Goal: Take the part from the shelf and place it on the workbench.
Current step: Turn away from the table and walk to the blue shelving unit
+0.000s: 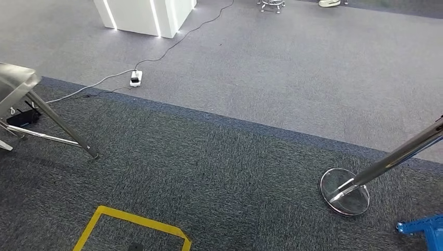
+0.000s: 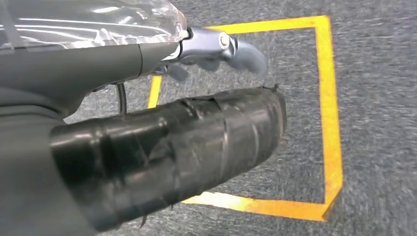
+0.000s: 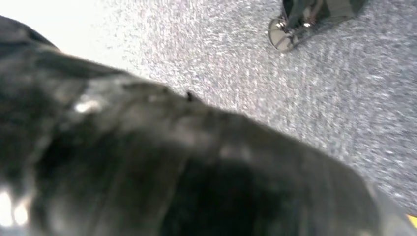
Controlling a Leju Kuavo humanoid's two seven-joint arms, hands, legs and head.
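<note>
a steel bench [image 1: 15, 79] shows one corner at the left edge of the head view. its top is dull and bare where seen, and its thin slanted legs [image 1: 62, 124] stand on dark carpet [image 1: 219, 172]. whether it is the workbench cannot be told.

No text, label, brand or number can be read in any of the views. The one mark is a yellow tape outline [image 1: 137, 222] on the dark carpet [image 1: 219, 172], at the lower left of the head view; it bears no writing. The left wrist view shows the same yellow outline [image 2: 328, 123], also plain.
</note>
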